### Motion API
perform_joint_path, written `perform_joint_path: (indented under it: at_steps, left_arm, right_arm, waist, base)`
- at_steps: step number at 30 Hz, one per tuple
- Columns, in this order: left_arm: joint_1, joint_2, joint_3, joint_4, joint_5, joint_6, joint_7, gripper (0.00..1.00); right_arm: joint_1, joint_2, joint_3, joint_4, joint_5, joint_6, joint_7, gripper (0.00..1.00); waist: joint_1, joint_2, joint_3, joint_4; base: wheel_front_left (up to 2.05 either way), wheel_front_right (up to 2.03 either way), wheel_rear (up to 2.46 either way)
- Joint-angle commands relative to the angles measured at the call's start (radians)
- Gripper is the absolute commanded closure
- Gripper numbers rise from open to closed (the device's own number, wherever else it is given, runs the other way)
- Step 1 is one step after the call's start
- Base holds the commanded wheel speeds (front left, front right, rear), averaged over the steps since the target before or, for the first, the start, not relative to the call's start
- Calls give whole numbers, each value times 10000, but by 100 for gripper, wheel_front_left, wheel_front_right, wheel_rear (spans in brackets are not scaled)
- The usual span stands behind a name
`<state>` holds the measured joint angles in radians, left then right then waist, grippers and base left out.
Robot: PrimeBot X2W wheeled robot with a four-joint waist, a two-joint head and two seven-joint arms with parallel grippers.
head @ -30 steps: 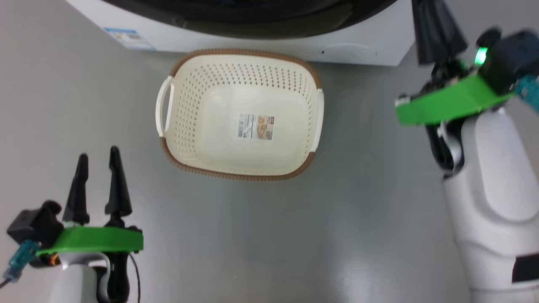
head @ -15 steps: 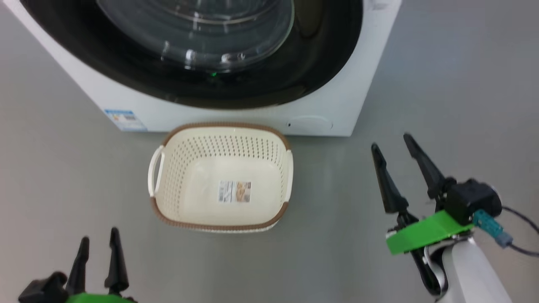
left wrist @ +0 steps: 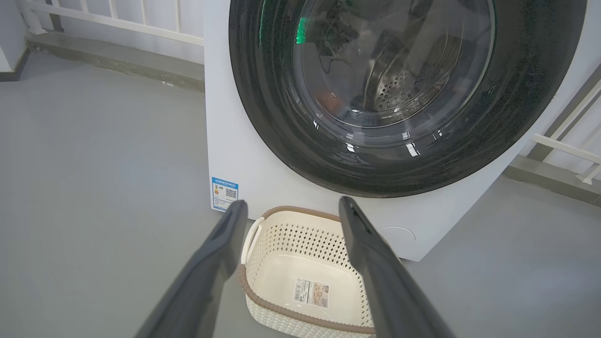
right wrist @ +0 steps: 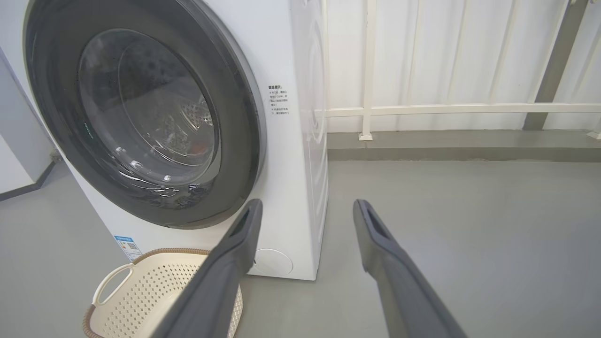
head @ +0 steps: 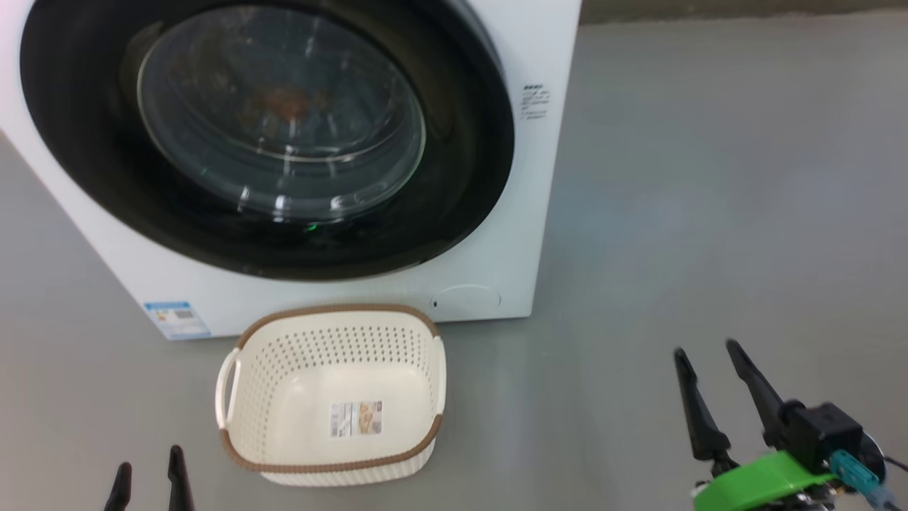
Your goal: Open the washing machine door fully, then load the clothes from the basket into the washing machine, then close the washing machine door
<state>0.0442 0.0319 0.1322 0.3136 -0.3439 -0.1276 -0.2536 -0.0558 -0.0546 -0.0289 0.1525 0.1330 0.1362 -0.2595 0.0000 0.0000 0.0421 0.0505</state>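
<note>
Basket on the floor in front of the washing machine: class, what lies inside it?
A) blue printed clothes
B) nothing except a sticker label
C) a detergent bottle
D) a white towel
B: the basket has a bare cream bottom that carries just a sticker label, with no fabric or other item in it.
</note>
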Motion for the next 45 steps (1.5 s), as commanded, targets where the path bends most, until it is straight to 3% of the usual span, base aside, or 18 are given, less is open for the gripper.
perform_joint_path:
  at_steps: [1,12,45]
  left_arm:
    - [-37,196,312,-306,116,-30,-82,0]
    - [202,185,112,-382,75,-31,-82,0]
    - [160,183,27,-485,205,-31,-82,0]
  right_arm:
    - [94,41,74,-209,-41,-55,-23,0]
    - [813,41,-708,7,-303,-55,-23,0]
    - [892,43,-811,421,-294,-55,-23,0]
  waist:
    - [0,0,-456,-392]
    - [0,0,-533,-333]
    - [0,0,-287,-1]
  base:
    - [0,0,0]
    - [0,0,0]
    - [0,0,0]
